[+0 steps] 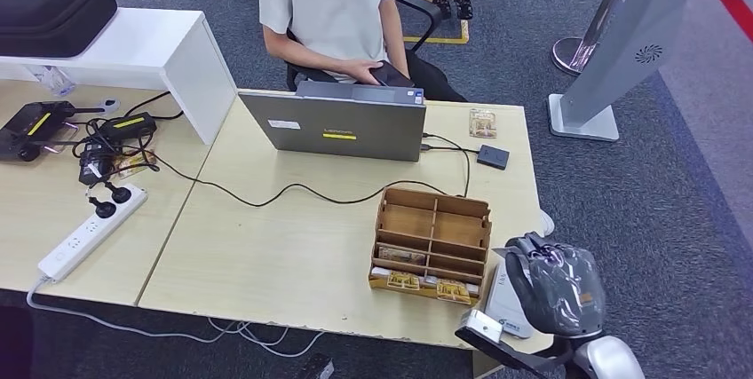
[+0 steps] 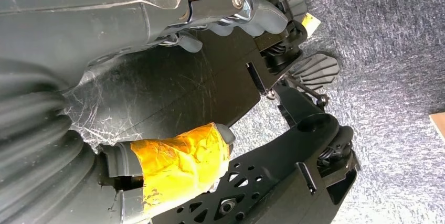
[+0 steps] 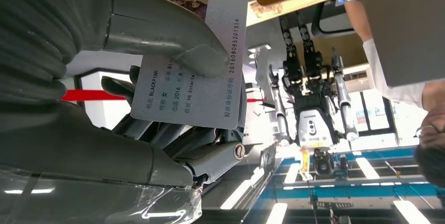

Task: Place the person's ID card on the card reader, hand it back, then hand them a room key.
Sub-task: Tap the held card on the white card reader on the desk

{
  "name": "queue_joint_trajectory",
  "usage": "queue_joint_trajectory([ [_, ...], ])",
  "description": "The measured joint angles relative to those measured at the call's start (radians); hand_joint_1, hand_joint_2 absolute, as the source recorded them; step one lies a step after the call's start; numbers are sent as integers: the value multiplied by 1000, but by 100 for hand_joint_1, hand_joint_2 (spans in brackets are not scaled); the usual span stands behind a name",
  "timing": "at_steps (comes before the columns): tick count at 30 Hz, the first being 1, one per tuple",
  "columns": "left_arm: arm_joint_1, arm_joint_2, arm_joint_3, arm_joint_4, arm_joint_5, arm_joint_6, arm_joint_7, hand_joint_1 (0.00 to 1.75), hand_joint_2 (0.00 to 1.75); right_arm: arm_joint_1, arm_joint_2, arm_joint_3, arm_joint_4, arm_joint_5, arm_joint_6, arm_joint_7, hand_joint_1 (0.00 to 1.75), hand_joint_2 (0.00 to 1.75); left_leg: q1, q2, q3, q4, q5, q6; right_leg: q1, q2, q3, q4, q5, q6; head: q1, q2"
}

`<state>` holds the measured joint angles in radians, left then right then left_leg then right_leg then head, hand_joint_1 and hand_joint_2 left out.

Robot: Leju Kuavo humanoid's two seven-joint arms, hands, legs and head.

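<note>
My right hand [image 1: 555,286] is raised off the desk's near right corner, just over a flat white device [image 1: 506,306] lying there. It pinches the ID card [image 3: 194,56], a pale card with a photo and printed lines, between the thumb [image 3: 173,40] and fingers. A small black box [image 1: 493,156] cabled to the laptop sits at the far right of the desk; I cannot tell which device is the card reader. Key cards [image 1: 401,280] stand in the front slots of a wooden organizer [image 1: 432,241]. My left hand [image 2: 210,77] hangs over the floor and holds nothing, thumb apart from the fingers.
A person [image 1: 328,6] in a white shirt sits behind the grey laptop [image 1: 342,122], hands in their lap. A patterned card [image 1: 482,122] lies near the far right edge. A black cable [image 1: 293,191] crosses the desk. A power strip [image 1: 89,232] and gear lie left.
</note>
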<state>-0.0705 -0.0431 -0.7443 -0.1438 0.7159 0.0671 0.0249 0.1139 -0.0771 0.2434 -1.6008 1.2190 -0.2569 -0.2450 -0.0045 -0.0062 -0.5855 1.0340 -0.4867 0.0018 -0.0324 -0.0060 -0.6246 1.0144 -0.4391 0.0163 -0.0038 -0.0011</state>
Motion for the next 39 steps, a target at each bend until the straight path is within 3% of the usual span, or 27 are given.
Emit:
queue_joint_trajectory([
  [14, -1, 0, 0, 0, 6, 7, 4, 0, 175, -5, 40, 4, 121, 33, -37, 51, 175, 175, 0, 1, 0, 0, 0, 0, 0, 0, 0, 0, 0, 0, 0, 0],
  [39, -1, 5, 0, 0, 25, 10, 6, 0, 175, 18, 65, -59, 165, 20, -34, 42, 175, 175, 0, 1, 0, 0, 0, 0, 0, 0, 0, 0, 0, 0, 0, 0],
])
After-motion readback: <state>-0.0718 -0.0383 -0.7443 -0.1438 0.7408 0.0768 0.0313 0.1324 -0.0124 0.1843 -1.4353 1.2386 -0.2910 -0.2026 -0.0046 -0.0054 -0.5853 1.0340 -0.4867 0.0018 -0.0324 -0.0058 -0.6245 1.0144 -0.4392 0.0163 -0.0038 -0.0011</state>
